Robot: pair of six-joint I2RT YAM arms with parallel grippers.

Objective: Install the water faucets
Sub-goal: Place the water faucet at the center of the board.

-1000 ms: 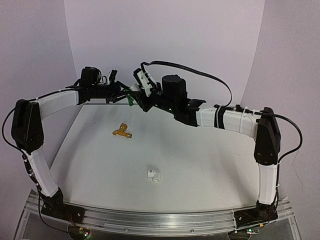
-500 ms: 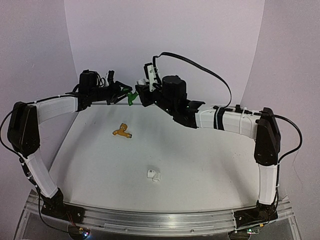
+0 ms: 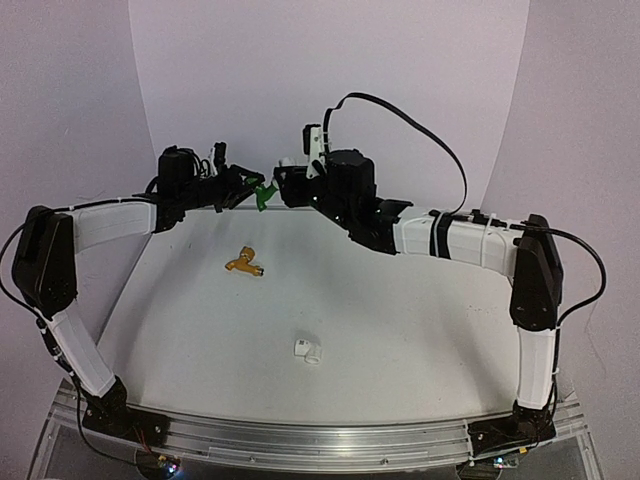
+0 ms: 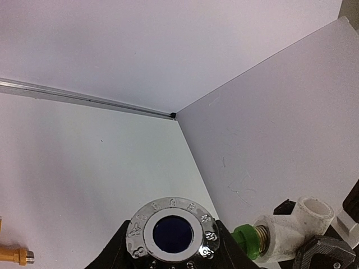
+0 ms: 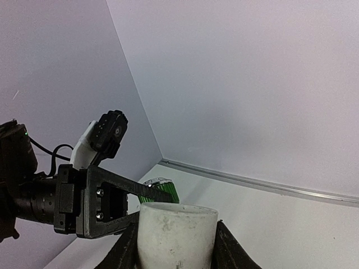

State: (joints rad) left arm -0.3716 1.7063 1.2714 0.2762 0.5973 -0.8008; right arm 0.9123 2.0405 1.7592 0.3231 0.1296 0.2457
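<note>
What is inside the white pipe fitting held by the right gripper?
The threaded end of the green faucet enters one side opening of the white fitting. How deep the thread goes cannot be seen, because the fitting's wall covers it.

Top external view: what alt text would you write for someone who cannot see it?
Two robot arms meet above the far edge of a table: the left end effector holds a green tap, and the right end effector holds a white pipe fitting against it. A yellow tap and a second fitting lie loose below.
</note>
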